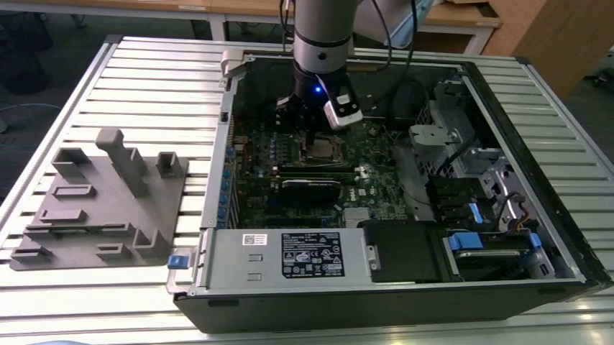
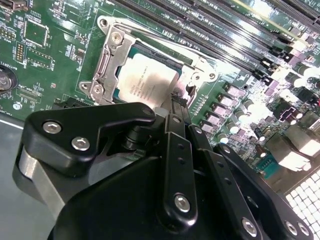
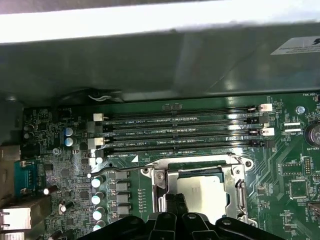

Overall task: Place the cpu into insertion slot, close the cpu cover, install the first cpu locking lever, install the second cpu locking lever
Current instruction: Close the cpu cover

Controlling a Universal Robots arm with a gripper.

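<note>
the cpu [image 2: 147,82] sits in the insertion slot [image 2: 156,53], cpu cover [image 2: 106,65] down; the hand [image 2: 178,102], fingers [image 2: 176,111] together, is at its edge, locking levers [image 3: 120,169] seemingly unlatched.

The arm [image 1: 321,32] is showing up as a smooth silver-grey cylinder above a black wrist section. A small blue light [image 1: 317,90] is glowing on it, a white-and-black camera block [image 1: 344,113] is sitting at its side, and dark cables [image 1: 285,25] are running alongside in the exterior view. In the second wrist view the gripper [image 2: 178,102] is looking matte black all over, its rounded link bars are carrying shiny round-headed screws [image 2: 182,202], and a strip of bare grey metal [image 2: 31,172] is peeking out under the black housing.
</note>
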